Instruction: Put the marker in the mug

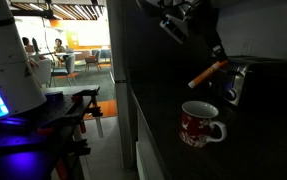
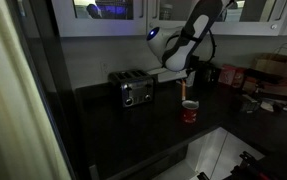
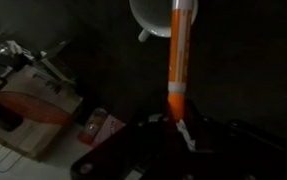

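1. Gripper (image 3: 179,120) fills the bottom of the wrist view, its dark jaws closed on the orange end of the marker (image 3: 180,55). The pen runs straight up the frame to a pale tip. That tip lies over the white inside of the mug (image 3: 155,20), seen from above at the top edge. At frame left, on the dark counter (image 3: 243,70), sit a pale box with an orange mark (image 3: 38,100) and a small red-and-white packet (image 3: 103,127).

2. In an exterior view, a white rounded machine with a blue glow (image 1: 3,70) stands closest, at frame left. Farther in, the red speckled mug (image 1: 201,125) sits upright on the counter with its handle toward frame right. The marker (image 1: 207,73) hangs slanted above it, gripped at its upper end and clear of the rim. A metal toaster (image 1: 235,85) stands just behind. People sit in a lit room (image 1: 53,50) in the background.

3. In an exterior view, the counter's dark front (image 2: 103,130) is nearest. On it the toaster (image 2: 135,91) stands beside the mug (image 2: 189,112), and a brown paper bag (image 2: 278,68) sits well apart at frame right. The white-and-black arm (image 2: 188,35) bends down over the mug. The marker is small here but plainly visible just above the mug.
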Motion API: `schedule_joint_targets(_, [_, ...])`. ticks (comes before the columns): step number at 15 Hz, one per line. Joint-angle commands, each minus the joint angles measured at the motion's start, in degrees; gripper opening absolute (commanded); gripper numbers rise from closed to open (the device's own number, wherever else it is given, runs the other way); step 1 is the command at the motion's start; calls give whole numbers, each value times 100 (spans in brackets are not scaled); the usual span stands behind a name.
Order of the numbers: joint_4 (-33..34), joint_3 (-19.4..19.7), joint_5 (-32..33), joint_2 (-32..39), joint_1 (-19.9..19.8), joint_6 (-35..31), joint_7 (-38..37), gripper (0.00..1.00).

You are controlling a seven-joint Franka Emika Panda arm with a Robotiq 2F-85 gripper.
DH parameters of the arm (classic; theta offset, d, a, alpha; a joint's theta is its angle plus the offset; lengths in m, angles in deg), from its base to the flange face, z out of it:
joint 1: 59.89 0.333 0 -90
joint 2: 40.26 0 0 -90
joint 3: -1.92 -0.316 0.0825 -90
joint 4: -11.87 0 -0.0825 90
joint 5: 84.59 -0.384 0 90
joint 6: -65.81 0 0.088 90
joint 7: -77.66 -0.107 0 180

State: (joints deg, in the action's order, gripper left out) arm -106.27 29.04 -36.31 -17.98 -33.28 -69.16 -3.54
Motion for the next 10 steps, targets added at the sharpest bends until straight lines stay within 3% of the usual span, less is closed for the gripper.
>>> schedule_joint_targets(1, [62,-786,402,-115,-735,369,-524,5])
schedule_joint_targets(7, [52,-1401,971,-91,-1427,805,-1289,5])
schedule_joint_targets(10, [66,-1596,1122,-37,-1667,689,-1609,5])
